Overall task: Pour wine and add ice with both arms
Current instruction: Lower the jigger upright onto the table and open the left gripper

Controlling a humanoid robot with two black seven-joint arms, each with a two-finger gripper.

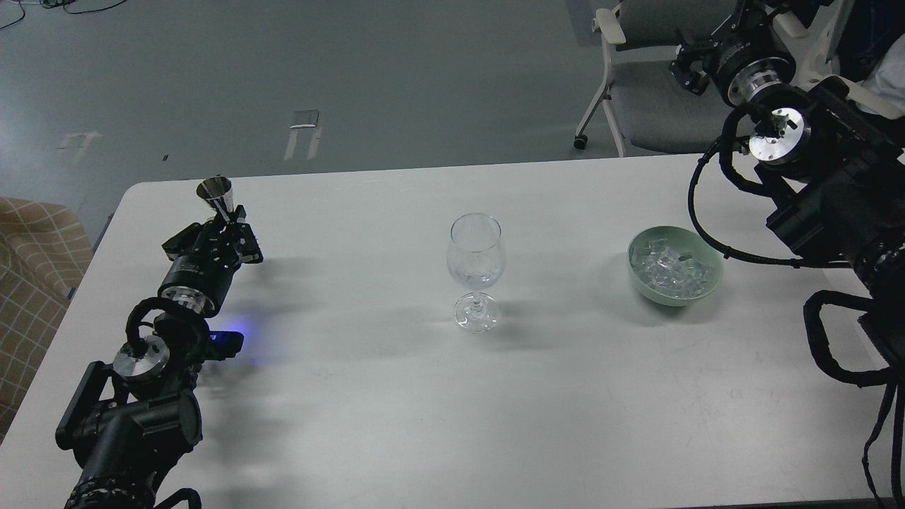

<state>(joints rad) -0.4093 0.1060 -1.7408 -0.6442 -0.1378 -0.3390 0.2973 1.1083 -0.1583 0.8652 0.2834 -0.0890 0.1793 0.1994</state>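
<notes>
At table's left, left gripper (225,225) is clamping an upright jigger (218,192).
Glass (476,268) is standing to its right; right gripper is fully open.

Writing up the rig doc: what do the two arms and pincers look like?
Both arms are bulky matte black with round silver joint caps and looping black cables. Left pincer and right pincer are black and clawed. A blue light glows beside the left arm.
</notes>
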